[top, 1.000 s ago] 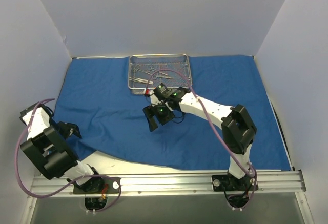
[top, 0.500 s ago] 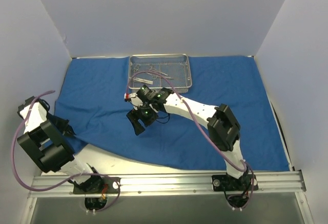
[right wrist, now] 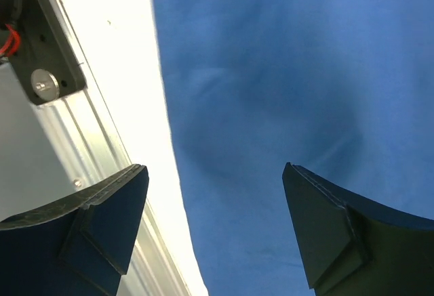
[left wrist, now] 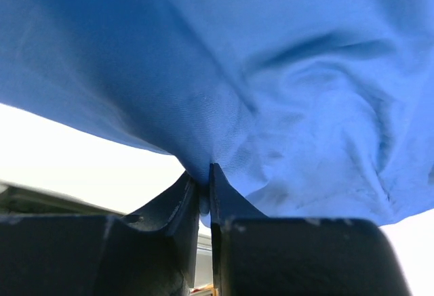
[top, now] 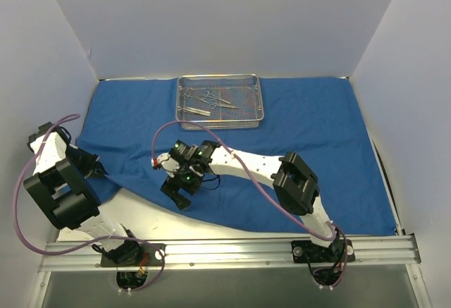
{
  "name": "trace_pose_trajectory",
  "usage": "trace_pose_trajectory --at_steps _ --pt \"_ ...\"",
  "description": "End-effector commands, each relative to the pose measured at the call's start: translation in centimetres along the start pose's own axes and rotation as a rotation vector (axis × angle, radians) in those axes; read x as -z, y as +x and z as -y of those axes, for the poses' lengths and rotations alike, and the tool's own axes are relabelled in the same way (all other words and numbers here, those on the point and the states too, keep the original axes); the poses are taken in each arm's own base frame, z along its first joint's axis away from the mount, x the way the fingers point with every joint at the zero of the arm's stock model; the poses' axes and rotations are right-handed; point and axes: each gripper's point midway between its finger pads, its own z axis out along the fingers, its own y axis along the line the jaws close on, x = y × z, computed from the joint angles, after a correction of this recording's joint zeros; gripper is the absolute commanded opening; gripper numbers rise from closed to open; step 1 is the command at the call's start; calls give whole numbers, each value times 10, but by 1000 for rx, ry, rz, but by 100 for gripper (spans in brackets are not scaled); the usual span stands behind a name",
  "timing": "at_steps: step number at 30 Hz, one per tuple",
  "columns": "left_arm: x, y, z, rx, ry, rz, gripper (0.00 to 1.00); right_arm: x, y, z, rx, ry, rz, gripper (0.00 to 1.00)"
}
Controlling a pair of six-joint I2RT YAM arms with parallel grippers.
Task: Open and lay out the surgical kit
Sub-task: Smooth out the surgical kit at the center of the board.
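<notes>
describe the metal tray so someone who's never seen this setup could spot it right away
Start at the big blue cloth that fills the middle of the overhead view. At its far edge, about midway across, sits a shallow rectangular tray. It is the only silver wire-mesh thing there, and a few thin steel instruments lie inside it.

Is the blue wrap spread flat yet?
Mostly spread, not flat: the blue wrap is rumpled at its near-left corner, where the left gripper pinches it.
</notes>
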Motion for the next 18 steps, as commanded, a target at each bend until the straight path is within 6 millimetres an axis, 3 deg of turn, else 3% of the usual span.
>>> trace_pose_trajectory --at_steps 1,6,11,18 --pt "5 -26 32 -36 83 79 17 3 -3 2 77 112 18 83" --pt "4 -24 40 -38 92 61 17 -7 -10 4 127 237 54 87" --pt "8 -23 40 -36 88 63 18 -21 -18 3 141 266 58 80" --pt "4 -19 39 -29 86 50 21 -48 -1 14 150 315 -4 70"
